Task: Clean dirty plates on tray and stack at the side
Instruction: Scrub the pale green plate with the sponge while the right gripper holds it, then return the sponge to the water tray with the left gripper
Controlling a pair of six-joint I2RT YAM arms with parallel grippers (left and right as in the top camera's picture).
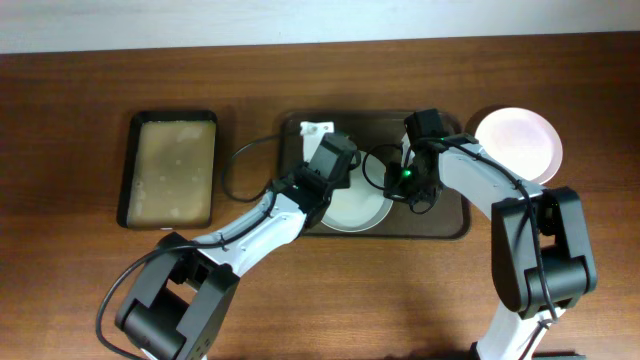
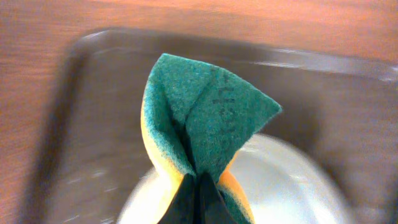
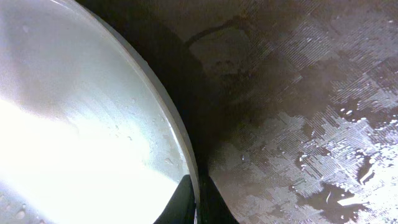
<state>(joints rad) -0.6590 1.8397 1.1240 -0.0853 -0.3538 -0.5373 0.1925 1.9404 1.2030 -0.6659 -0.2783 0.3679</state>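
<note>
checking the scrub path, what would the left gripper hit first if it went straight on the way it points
The left gripper leads with its sponge, which would likely land on the white plate near its rim, or the tray floor beyond; depth is unclear.

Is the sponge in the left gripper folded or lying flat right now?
Folded. The left gripper pinches the sponge at its base, creasing the green face into a peak, yellow foam bulging at the sides.
</note>
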